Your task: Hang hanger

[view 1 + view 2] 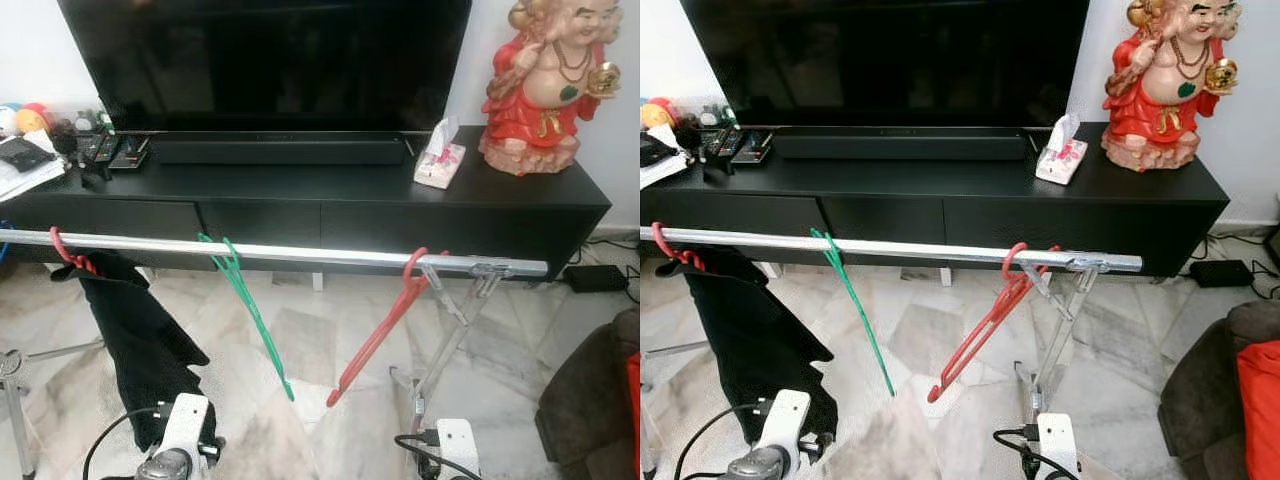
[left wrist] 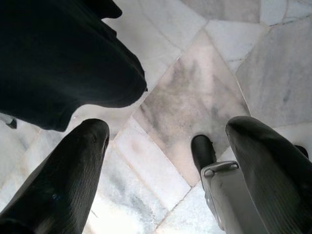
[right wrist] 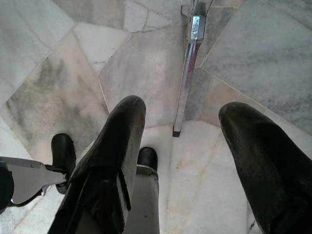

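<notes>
3 hangers sit on the silver rail (image 1: 290, 252) in my left eye view: a red hanger (image 1: 385, 325) near the rail's right end, hook over the rail and body tilted down to the left; a green hanger (image 1: 250, 310) near the middle, slanting down to the right; and a red hook (image 1: 68, 255) at the left carrying a black garment (image 1: 135, 340). Behind the rail I see a black TV cabinet (image 1: 320, 205) with a TV (image 1: 265, 60), a tissue box (image 1: 440, 160) and a red figurine (image 1: 545, 85) on top. Both my arms hang low at the bottom edge, well below the rail.

Right eye view, same layout; the rail's folding stand leg (image 1: 1055, 335) drops to the marble floor (image 1: 930, 340) under the red hanger.

Left wrist view: left gripper (image 2: 165, 146) points at the floor, its 2 fingers (image 2: 73, 170) spread wide, nothing between them, with the black garment just beyond.

Right wrist view: right gripper (image 3: 180, 131) is also spread apart and empty, above floor tiles, with the stand's metal foot between the fingertips further off.
</notes>
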